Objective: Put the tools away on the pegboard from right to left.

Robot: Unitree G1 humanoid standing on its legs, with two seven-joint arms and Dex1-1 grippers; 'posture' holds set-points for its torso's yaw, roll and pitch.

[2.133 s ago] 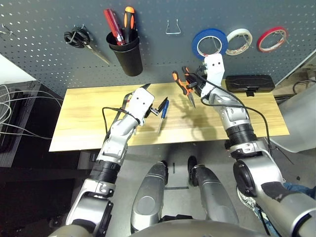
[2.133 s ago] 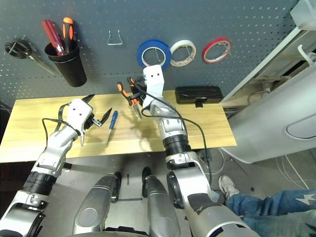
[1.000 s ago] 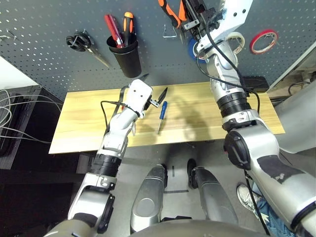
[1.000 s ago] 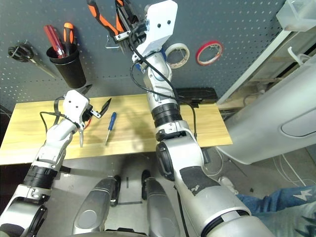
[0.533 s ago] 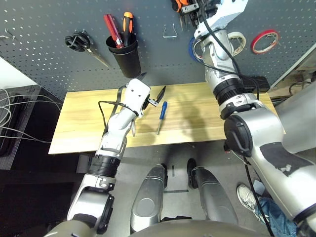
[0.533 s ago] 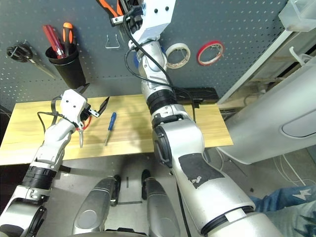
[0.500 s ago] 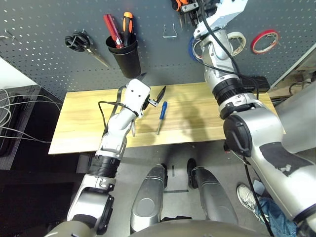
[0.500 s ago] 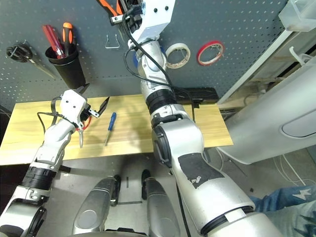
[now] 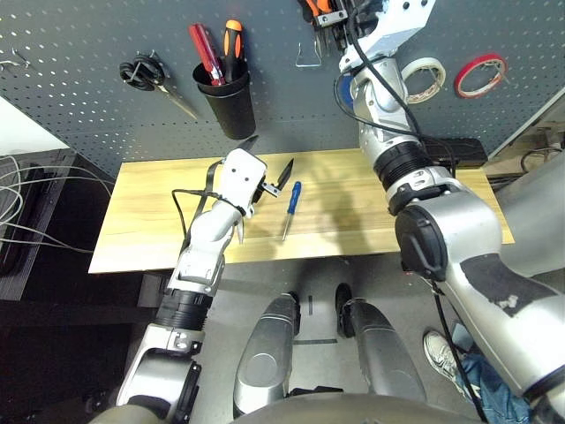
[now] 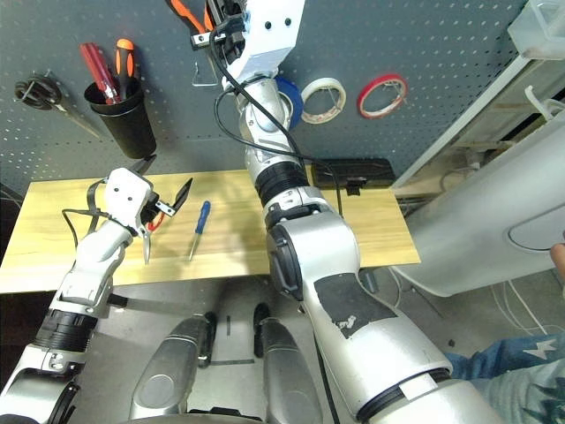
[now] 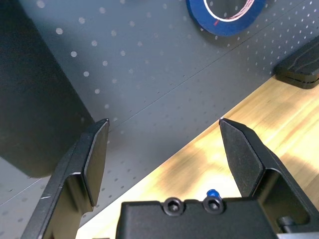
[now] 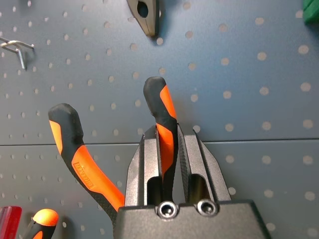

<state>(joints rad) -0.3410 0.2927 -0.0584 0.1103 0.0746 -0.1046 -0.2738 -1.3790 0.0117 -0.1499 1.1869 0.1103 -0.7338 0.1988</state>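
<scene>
My right gripper is raised high against the pegboard, shut on one handle of the orange-and-black pliers. The pliers hang just above a metal hook. The blue tape roll hangs on the board, partly hidden behind my right arm. The small blue-handled screwdriver lies on the wooden table. My left gripper hovers open and empty just left of it. The red-handled scissors lie mostly hidden under my left wrist, one blade sticking out.
Black-handled scissors hang at the board's left. A black cup beside them holds a red and an orange screwdriver. White and red tape rolls hang at the right. A black case lies at the table's back right.
My right arm has moved the pliers a little left and down on the board, above the hook. The left arm has hardly moved, and its gripper stays open.
</scene>
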